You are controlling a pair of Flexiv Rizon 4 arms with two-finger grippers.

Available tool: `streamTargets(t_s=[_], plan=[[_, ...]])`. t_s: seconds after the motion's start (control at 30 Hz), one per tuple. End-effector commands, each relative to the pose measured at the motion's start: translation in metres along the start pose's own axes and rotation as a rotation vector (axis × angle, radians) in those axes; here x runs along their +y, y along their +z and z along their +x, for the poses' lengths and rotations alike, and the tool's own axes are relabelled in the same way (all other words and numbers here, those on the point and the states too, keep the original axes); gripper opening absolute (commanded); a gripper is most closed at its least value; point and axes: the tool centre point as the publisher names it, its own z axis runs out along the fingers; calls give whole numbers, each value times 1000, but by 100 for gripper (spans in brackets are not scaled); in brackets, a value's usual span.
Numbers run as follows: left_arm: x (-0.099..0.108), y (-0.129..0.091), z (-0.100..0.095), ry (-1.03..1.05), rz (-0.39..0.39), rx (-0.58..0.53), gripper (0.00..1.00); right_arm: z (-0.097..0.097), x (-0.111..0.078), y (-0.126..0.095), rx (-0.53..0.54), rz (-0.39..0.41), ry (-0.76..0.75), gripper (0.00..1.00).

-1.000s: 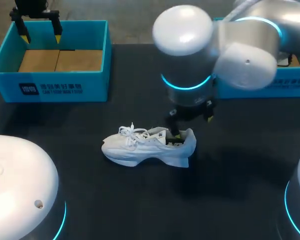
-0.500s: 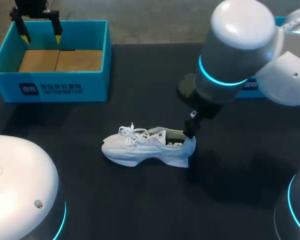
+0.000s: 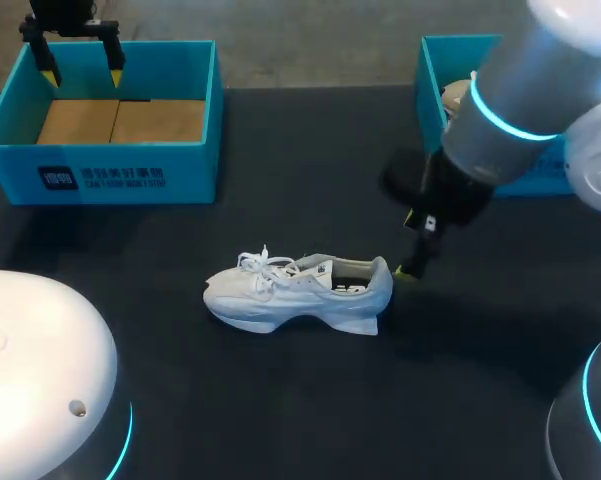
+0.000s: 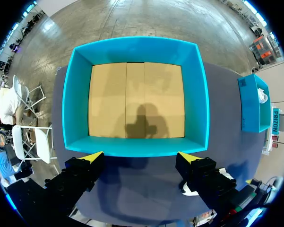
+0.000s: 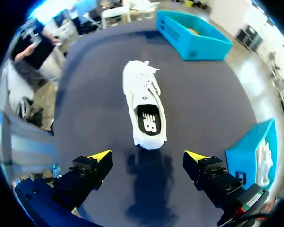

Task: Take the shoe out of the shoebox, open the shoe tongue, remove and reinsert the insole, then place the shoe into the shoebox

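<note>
A white sneaker (image 3: 298, 291) lies on its side-sole on the dark table, toe to the left and laces loose. Its dark insole (image 5: 148, 120) shows inside the opening. My right gripper (image 3: 412, 262) hangs just right of the heel, open and holding nothing. In the right wrist view the sneaker (image 5: 145, 101) lies ahead of the open right gripper (image 5: 148, 157), heel nearest. My left gripper (image 3: 78, 62) is open above the near side of the teal shoebox (image 3: 195, 140) at back left. The left gripper (image 4: 141, 158) looks down into that shoebox (image 4: 78, 99), which has only its brown floor.
A second teal box (image 3: 432, 70) with white contents stands at back right, partly behind my right arm; in the right wrist view this box (image 5: 250, 144) is beside the gripper. Bare dark table (image 3: 280, 400) lies around the sneaker.
My right gripper has pulled back from over the sneaker's heel opening to the right, past the heel. The sneaker and my left arm have stayed in place.
</note>
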Motion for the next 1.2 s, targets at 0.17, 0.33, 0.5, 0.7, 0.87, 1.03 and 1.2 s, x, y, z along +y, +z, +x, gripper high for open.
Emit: streamTargets(t_s=[0.17, 0.33, 0.5, 0.7, 0.87, 1.03, 1.2], plan=[[0, 0, 0, 0, 0, 0, 100, -12, -26, 13, 14, -537, -95, 100], [0, 0, 0, 0, 0, 0, 100, -19, -33, 21, -9, -582, -96, 100], [0, 0, 0, 0, 0, 0, 100, -22, -39, 31, 4, -611, -98, 100], [0, 0, 0, 0, 0, 0, 100, -21, -48, 46, 24, -647, -97, 100], [0, 0, 0, 0, 0, 0, 100, -21, -54, 55, 24, -598, -89, 100], [0, 0, 0, 0, 0, 0, 100, -21, -54, 55, 24, -598, -89, 100], [0, 0, 0, 0, 0, 0, 100, -21, -54, 55, 24, -598, -89, 100]])
